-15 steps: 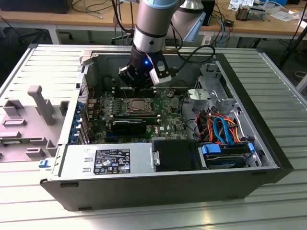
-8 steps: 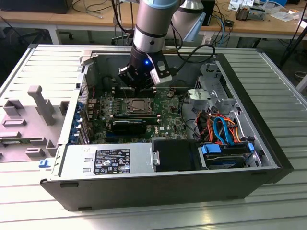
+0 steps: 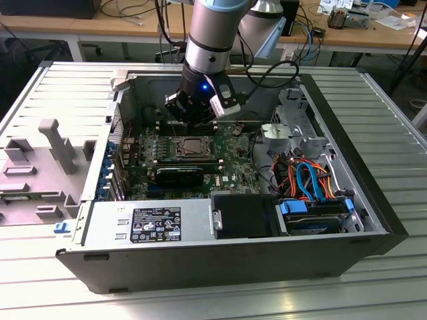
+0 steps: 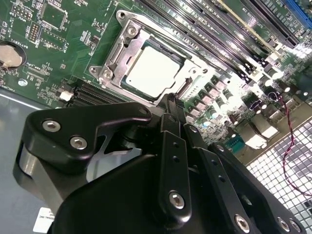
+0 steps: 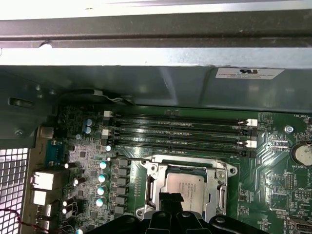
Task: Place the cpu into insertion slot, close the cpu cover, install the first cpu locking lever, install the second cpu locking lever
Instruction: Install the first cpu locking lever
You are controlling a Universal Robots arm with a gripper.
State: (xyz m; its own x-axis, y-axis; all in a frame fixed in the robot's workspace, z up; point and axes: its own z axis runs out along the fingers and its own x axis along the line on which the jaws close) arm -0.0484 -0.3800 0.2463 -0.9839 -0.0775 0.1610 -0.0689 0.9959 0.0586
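We see a white sticker (image 5: pixel 248 73) on the wall of the open computer case (image 3: pixel 200 267), which lies on a ribbed metal worktop (image 3: pixel 400 133). Inside, the cpu (image 4: pixel 153 73) sits in the insertion slot (image 4: pixel 108 73). Our claw (image 4: pixel 171 101) hangs at the slot's edge, fingers pressed together, gripping nothing we can see.
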